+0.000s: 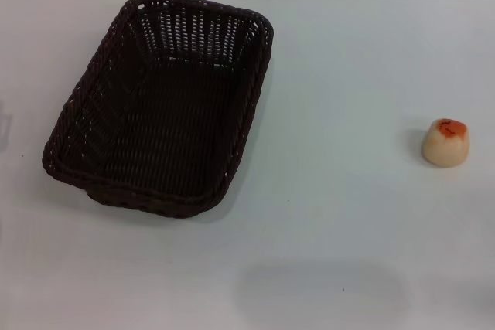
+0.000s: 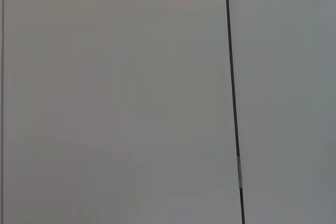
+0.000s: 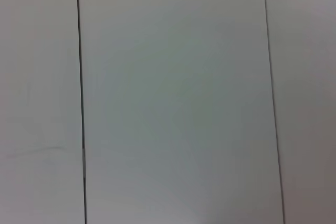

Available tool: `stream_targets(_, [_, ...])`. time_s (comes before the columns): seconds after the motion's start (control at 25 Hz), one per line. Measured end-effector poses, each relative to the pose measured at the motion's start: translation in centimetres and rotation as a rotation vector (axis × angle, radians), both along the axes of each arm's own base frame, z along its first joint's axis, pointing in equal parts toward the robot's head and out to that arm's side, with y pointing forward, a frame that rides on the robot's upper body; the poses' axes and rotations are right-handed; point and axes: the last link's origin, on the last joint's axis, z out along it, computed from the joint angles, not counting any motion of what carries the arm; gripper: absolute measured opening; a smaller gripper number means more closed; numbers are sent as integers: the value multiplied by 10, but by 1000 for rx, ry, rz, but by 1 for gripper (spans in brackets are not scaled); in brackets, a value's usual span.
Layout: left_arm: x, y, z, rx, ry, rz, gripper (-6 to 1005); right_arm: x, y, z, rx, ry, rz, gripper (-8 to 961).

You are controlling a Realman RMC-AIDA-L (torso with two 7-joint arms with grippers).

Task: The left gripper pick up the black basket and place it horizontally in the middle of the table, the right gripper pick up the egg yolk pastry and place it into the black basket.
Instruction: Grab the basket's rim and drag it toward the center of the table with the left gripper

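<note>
Head view. The black basket [image 1: 161, 106] sits on the white counter [image 1: 332, 113] toward the robot's left and the far side, its long axis running away from the robot and skewed a little, near end further left than far end. It stands upright on its base, open side up, nothing inside. The egg yolk pastry [image 1: 445, 142] rests well apart from it near the counter's right edge, glazed top up. Neither gripper shows here, nor either arm.

Left wrist view. Only pale flat panels with a thin dark seam; no basket, no fingers. The left gripper is out of sight, so its opening cannot be told and nothing indicates it has hold of anything.

Right wrist view. Same kind of blank panelling, two dark seams. The right gripper is likewise unseen; state unknown.

Judgement on the step in hand: nothing has begun, and the first job falls to the left arm, the basket lift. A grasp over one rim wall looks the practical hold, one finger inside and one outside the weave. A long side near its midpoint should balance better than a corner. The basket then needs turning so its long side lies across the counter, and setting down centrally, short of the pastry.
</note>
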Motion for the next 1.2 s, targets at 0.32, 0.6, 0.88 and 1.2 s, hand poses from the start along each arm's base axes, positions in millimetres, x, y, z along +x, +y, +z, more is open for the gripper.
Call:
stream_targets(0.32, [0, 0, 0, 0, -2, -3, 809, 0, 0, 0, 0, 0, 0, 630])
stream_targets(0.6, [14, 20, -10, -77, -31, -65, 810, 0, 1, 0, -3, 1, 2, 631])
stream_targets(0.88, [49, 68, -17, -202, 13, -147, 809, -2, 3, -2, -9, 5, 6, 631])
stream_targets(1.2, [105, 122, 16, -274, 109, -157, 805, 0, 1, -2, -13, 2, 1, 630])
